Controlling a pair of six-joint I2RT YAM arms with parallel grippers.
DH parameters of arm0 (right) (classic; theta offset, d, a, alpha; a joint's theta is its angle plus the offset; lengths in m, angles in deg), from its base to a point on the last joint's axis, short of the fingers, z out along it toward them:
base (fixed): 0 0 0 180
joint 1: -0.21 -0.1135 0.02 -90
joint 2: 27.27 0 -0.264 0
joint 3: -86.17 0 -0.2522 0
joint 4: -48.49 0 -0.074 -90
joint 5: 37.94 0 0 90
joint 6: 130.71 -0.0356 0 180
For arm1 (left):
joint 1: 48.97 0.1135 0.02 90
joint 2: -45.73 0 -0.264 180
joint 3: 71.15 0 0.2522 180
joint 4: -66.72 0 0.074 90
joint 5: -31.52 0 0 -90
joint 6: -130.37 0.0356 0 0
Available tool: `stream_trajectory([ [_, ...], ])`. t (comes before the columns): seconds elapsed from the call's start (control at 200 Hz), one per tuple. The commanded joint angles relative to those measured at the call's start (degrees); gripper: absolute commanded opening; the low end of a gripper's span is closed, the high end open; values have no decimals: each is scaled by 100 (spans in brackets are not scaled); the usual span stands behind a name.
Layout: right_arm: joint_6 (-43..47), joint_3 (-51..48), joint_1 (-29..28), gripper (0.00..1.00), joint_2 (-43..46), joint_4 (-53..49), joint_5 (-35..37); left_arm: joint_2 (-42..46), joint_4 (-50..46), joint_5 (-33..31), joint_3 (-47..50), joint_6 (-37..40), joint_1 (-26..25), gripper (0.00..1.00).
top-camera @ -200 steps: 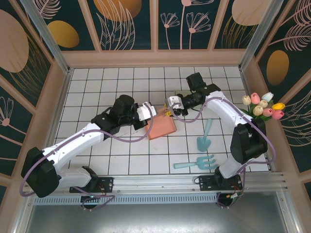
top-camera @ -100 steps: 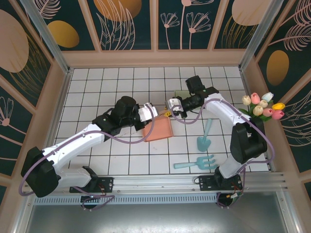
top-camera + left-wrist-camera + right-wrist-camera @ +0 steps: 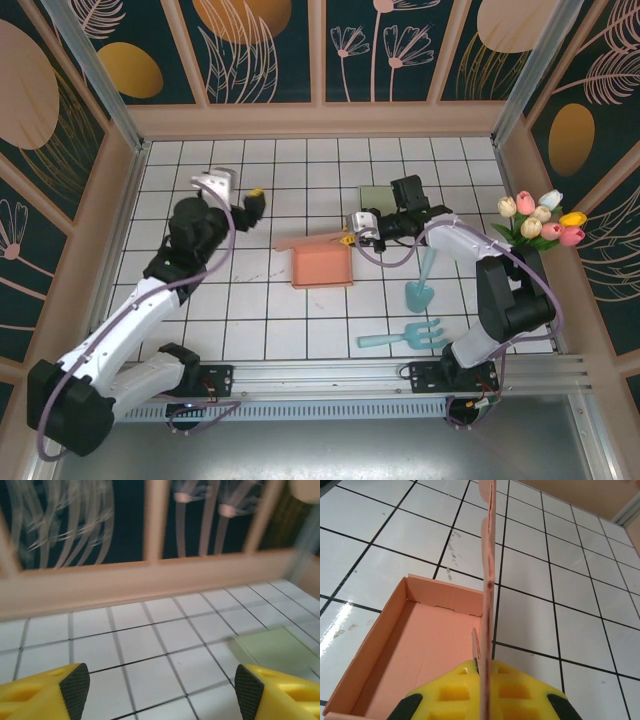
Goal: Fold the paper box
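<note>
The paper box is a salmon-pink open tray lying on the white tiles at the table's middle. Its long flap stands upright along the far side. My right gripper is shut on the right end of that flap. In the right wrist view the flap runs edge-on out of my shut right gripper, with the tray to its left. My left gripper hangs raised at the back left, well away from the box. Its black pads stand wide apart around my left gripper, nothing between them.
A pale green sheet lies flat behind the right gripper, and the same green sheet shows in the left wrist view. A teal trowel and teal rake lie front right. Tulips stand by the right wall.
My left gripper let go of the box, opened and swung away to the back left. The box tray dropped flat onto the tiles. The right gripper kept its hold on the flap.
</note>
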Motion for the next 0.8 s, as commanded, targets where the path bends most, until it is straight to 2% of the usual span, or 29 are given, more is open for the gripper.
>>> stream_trajectory([
  [0.0,-317,-320,111,0,277,922,-392,-627,-78,777,-163,-1848,270,78],
  [0.07,-403,-488,168,0,346,1170,-410,-1054,72,1135,-165,-2406,274,79],
  [0.245,-1006,-834,251,0,456,2133,-428,-2128,-646,1726,-921,-3742,274,80],
  [0.36,-1252,-1005,254,0,492,2582,-463,-2529,-260,2278,-1086,-3998,214,76],
  [0.48,-1422,-1037,254,0,462,2785,-451,-2706,-241,2199,-1287,-4084,-9,72],
  [0.636,-1876,-1084,252,0,410,3215,-182,-2946,-612,1989,-1820,-4017,-579,72],
  [0.791,-2192,-1188,248,0,450,3602,53,-2916,-677,1610,-1670,-4096,-697,72],
])
